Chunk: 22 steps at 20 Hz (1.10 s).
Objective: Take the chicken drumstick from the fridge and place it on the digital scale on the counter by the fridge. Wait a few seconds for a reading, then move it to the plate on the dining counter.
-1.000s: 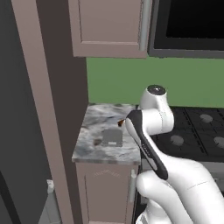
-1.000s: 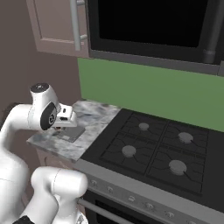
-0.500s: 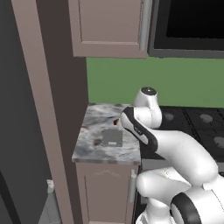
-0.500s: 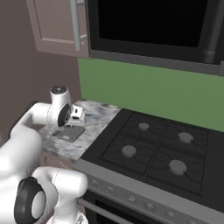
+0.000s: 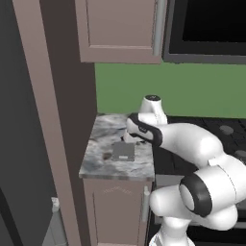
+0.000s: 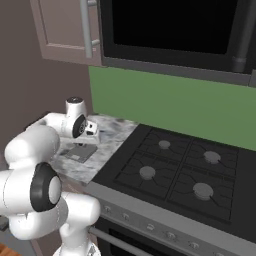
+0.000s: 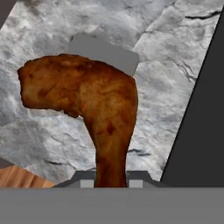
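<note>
**Drumstick held above the scale, weighing not yet done**

Our hand (image 7: 105,177) pinches the chicken drumstick (image 7: 85,103) by its narrow bone end, fingers pressed tight against it, the meaty end reaching out ahead. We see the drumstick in the air above the digital scale (image 5: 123,151), and in the hand view it covers part of the grey pad without resting on it.

We judge the task about a third along: the drumstick is out of the fridge (image 5: 21,144) and carried to the scale, but it is not yet set down. Left to do are the placing, the short wait for a reading, and the carry to the plate on the dining counter.

The scale lies flat near the middle of the table (image 5: 101,163), a narrow grey-white marbled top one cabinet door wide. On the side of the scale away from the fridge sits a black stove (image 6: 175,170) with four burners; behind the scale rises a green wall (image 6: 165,107), and above it hang a taupe wall cabinet (image 5: 120,31) and a dark microwave (image 6: 170,30).
</note>
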### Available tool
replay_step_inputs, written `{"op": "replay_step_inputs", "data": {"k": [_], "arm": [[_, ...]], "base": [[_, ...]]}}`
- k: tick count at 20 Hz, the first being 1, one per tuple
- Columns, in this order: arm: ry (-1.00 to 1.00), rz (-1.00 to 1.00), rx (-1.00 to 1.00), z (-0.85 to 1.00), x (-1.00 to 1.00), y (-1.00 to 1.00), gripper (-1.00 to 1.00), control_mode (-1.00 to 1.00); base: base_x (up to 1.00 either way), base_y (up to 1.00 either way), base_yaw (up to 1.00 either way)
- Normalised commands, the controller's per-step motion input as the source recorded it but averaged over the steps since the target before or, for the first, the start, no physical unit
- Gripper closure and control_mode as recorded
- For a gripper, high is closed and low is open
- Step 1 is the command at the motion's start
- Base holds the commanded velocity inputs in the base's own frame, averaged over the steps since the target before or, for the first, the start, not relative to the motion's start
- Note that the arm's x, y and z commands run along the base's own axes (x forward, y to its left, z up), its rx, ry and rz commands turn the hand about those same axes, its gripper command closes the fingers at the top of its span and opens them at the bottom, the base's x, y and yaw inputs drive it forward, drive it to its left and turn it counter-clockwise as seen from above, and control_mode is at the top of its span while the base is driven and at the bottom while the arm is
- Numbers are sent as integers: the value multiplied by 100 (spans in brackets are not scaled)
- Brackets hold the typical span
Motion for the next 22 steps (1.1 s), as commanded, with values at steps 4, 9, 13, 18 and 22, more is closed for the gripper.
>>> {"op": "replay_step_inputs", "data": {"k": [4, 9, 13, 18, 22], "arm": [[1, 0, 0, -65, 24, 24, 100, -100], [0, 0, 0, -52, 22, 23, 100, -100], [0, 0, 0, -32, 46, 19, 100, -100], [1, 0, 0, -15, 53, 17, 100, -100], [7, 0, 0, 0, 35, 0, 100, -100]], "base": [[0, 0, 0], [0, 0, 0], [0, 0, 0], [0, 0, 0], [0, 0, 0]]}}
